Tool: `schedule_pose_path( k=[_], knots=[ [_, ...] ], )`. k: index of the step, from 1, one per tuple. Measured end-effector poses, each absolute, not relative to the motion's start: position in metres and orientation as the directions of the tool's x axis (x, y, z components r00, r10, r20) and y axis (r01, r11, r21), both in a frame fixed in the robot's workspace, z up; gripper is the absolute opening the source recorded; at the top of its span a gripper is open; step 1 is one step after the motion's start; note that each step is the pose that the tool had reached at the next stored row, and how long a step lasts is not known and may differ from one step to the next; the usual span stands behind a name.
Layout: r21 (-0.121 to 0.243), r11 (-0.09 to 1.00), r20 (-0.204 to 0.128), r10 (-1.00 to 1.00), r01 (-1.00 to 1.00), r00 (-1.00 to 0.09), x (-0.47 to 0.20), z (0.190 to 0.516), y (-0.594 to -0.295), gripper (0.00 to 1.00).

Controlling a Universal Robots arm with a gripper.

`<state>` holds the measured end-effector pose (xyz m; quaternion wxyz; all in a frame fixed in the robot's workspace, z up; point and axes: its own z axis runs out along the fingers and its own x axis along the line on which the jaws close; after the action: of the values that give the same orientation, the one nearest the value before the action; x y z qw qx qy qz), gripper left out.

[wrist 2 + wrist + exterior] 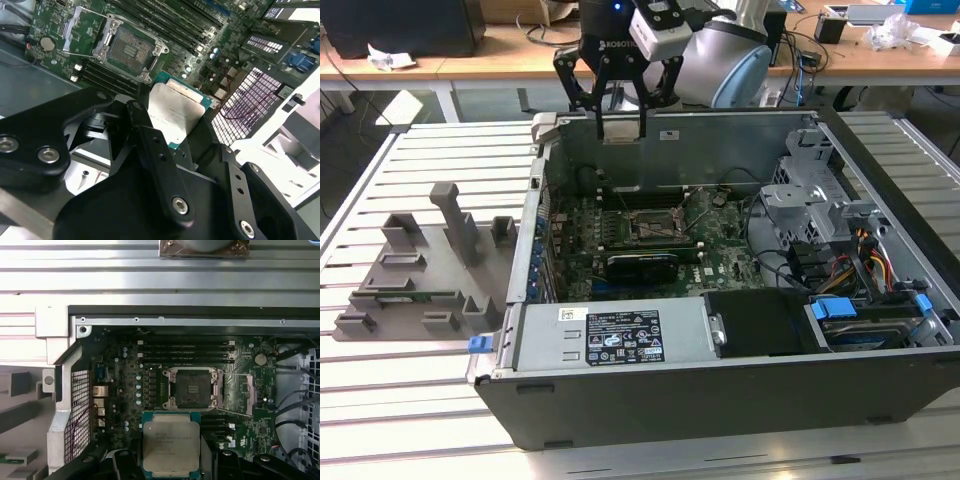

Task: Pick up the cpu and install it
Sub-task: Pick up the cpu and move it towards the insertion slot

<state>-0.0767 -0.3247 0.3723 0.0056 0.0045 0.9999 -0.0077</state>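
Diffuse, bright room light in the exterior view: the slatted table (430,150) reflects pale, and the computer case (720,400) interior lies in soft shadow. In the second wrist view the cpu (172,115) lid carries white glare, the gripper (175,140) reads near black, and the perforated wall (250,105) is backlit and washed out. In the first wrist view the table slats are blown out white.

The gripper (620,126) is hovering over the far wall of the open computer case (720,400), fingers (599,112) clasping the cpu (620,134); a grey fixture tray (420,275) is lying beside the case.
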Motion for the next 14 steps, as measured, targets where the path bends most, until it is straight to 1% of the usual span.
schedule_pose_path(
  k=[8,9,14],
  knots=[
    [-0.016,1.000,-0.011,0.009,0.009,-1.000,-0.068,0.365,-0.324,0.55],
    [-0.017,1.000,-0.011,0.009,0.009,-1.000,-0.060,0.359,-0.324,0.55],
    [-0.018,1.000,-0.011,0.009,0.009,-1.000,-0.052,0.352,-0.324,0.55]
  ],
)
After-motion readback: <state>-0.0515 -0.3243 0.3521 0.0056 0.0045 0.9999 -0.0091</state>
